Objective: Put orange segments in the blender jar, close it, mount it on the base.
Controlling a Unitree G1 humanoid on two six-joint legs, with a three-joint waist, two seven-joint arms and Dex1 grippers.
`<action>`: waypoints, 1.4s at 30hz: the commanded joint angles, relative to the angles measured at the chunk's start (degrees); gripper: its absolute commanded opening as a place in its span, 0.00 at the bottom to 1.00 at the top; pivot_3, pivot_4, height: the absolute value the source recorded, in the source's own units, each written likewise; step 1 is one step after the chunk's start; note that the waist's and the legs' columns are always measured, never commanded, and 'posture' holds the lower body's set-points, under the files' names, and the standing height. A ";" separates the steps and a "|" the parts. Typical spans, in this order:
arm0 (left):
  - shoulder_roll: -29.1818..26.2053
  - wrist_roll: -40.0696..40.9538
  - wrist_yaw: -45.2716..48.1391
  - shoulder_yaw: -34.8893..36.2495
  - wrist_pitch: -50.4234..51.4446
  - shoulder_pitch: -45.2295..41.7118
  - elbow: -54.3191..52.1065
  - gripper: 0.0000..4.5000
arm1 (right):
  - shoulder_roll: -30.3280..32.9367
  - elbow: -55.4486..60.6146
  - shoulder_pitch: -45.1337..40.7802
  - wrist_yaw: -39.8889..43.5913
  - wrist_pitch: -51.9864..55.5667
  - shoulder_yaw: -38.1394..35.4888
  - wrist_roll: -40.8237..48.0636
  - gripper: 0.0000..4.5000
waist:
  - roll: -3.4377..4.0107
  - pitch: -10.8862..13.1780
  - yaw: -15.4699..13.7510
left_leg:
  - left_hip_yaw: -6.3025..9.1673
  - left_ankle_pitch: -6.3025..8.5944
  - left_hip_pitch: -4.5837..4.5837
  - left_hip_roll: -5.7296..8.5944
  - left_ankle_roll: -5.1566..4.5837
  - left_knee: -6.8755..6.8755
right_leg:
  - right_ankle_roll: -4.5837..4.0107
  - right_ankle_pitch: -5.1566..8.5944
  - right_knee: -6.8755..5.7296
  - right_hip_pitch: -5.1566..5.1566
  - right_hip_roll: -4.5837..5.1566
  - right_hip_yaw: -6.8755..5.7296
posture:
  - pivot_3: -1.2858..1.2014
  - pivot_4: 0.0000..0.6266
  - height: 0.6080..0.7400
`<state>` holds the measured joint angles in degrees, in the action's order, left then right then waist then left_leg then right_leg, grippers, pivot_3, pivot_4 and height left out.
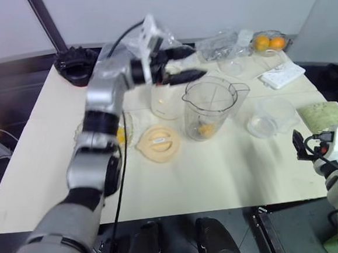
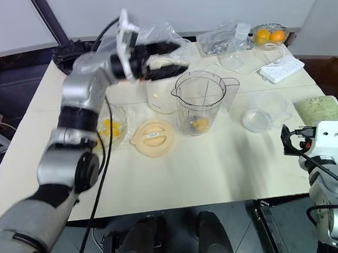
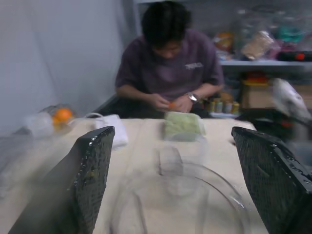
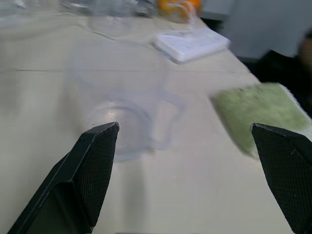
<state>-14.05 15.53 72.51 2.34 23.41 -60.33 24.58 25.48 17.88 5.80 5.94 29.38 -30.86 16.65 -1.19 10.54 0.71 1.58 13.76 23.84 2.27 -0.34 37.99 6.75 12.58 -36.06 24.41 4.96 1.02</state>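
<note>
Right gripper (image 2: 287, 140) moves empty and spread at the table (image 2: 220, 181) edge, left gripper (image 2: 172, 59) likewise wide above the jar (image 2: 199, 103), which holds segments (image 2: 200, 124) beside the base (image 2: 162, 98); light, slick, rigid plastic, probably best gripped by its handle

Bare table (image 1: 219, 169) runs wide across the lower frame. Mid-frame crowds up: lid (image 1: 158, 142), blender jar (image 1: 208, 107), clear cup (image 1: 263, 121), base (image 1: 166, 101) behind, left gripper (image 1: 183, 64) over them.

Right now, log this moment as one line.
left claw: open over jar | segment in jar | lid off | right claw: open
</note>
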 commanded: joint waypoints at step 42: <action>-21.57 18.06 -13.10 -2.43 23.12 21.68 -39.90 0.89 | 10.66 -68.54 -38.60 8.40 -29.36 10.11 -8.20 1.00 | 0.33 0.07 0.65 | -0.11 0.00 -0.45 -0.01 0.00 -0.15 | -0.03 0.02 0.09 -0.39 -0.03 0.11 | 0.52 0.24 1.00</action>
<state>-34.89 32.26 59.61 -1.29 46.19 -38.39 -12.82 34.85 -49.26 -30.97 13.99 2.37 -20.55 8.41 -0.86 10.60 1.35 1.48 13.75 23.39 2.26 -0.34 37.84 6.72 12.60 -35.97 24.01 4.93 1.13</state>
